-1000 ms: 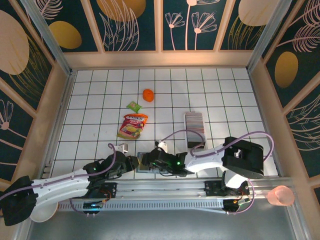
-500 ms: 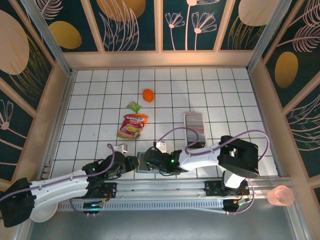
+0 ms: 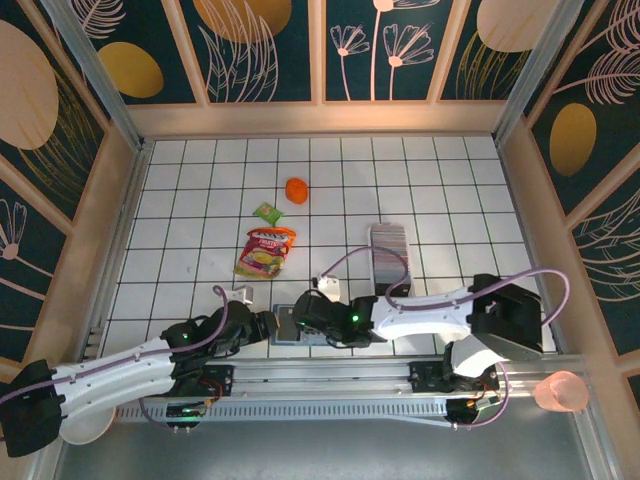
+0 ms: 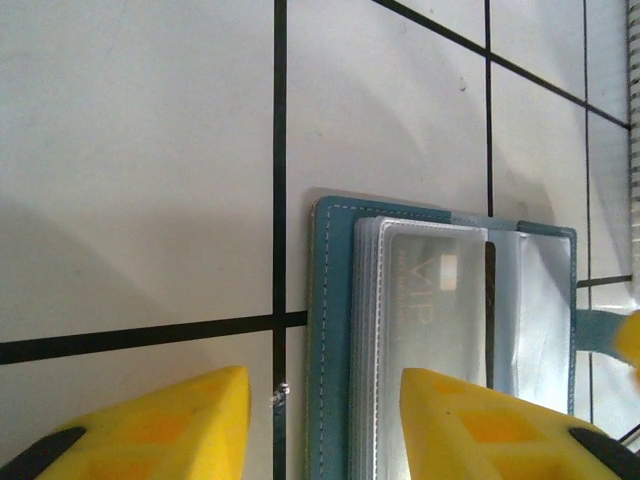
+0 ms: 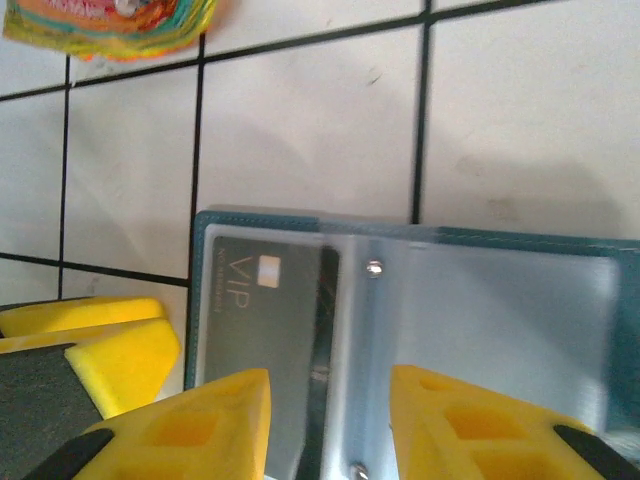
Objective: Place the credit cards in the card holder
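The card holder (image 3: pixel 286 325) lies opened flat on the desk (image 3: pixel 180 200), at the lower middle of the overhead view. A dark card marked VIP (image 5: pixel 262 330) sits in one of its clear sleeves. The left end effector (image 3: pixel 266 326) stands at its left side and the right end effector (image 3: pixel 303 322) at its right. Both have their jaws partly apart and grip nothing. The credit cards (image 3: pixel 389 255) fill the white tray (image 3: pixel 388 230), further up and to the right.
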{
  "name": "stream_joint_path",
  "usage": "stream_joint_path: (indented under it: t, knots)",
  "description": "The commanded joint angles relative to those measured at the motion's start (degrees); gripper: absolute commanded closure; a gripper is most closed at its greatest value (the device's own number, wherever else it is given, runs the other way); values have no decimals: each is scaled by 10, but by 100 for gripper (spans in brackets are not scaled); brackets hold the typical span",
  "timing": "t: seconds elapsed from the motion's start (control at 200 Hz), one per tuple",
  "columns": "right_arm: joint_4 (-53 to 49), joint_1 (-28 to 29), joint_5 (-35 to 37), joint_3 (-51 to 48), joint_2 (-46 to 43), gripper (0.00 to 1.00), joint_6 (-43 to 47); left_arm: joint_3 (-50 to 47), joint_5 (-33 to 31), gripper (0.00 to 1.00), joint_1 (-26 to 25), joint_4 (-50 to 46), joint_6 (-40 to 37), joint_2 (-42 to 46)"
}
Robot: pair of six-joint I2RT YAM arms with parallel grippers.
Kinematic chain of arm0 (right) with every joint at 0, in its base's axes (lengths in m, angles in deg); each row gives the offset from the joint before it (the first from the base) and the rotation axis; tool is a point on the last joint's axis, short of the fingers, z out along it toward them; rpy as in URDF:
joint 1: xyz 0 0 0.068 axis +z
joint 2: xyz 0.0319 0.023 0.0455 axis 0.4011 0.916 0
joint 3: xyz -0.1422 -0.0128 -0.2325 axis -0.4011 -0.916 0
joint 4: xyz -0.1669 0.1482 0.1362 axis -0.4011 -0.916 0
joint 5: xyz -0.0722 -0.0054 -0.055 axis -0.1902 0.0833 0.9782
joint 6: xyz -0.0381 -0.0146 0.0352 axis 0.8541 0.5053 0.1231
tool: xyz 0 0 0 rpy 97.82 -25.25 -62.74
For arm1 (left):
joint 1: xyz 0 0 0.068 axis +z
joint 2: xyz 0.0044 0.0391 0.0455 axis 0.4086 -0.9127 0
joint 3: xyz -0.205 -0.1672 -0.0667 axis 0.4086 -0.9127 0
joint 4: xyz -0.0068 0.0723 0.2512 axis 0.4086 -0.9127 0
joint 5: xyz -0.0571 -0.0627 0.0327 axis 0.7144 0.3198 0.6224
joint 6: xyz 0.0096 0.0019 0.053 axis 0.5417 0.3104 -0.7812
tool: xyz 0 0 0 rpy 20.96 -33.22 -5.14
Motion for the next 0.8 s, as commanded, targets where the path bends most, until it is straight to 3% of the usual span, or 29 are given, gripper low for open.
stream_joint_path:
  t: [0.0, 0.055, 0.14, 0.32, 0.626, 0.796]
  knots:
    - [-114, 4, 62, 3, -31, 57, -13, 31, 17, 56, 0, -29, -24, -19]
    - [-146, 4, 73, 1, -37, 48, -24, 41, 34, 56, 0, -21, -34, -37]
    - [-173, -1, 77, -3, -41, 42, -26, 58, 51, 56, -1, -15, -44, -64]
    - [-174, -10, 64, -10, -31, 44, -17, 72, 77, 57, 0, 12, -49, -109]
    - [-144, -25, 43, -3, 3, 43, 16, 98, 41, 57, 0, -47, -59, -129]
    - [-145, -29, 44, 1, 16, 56, 22, 113, 23, 56, 0, -82, -69, -121]
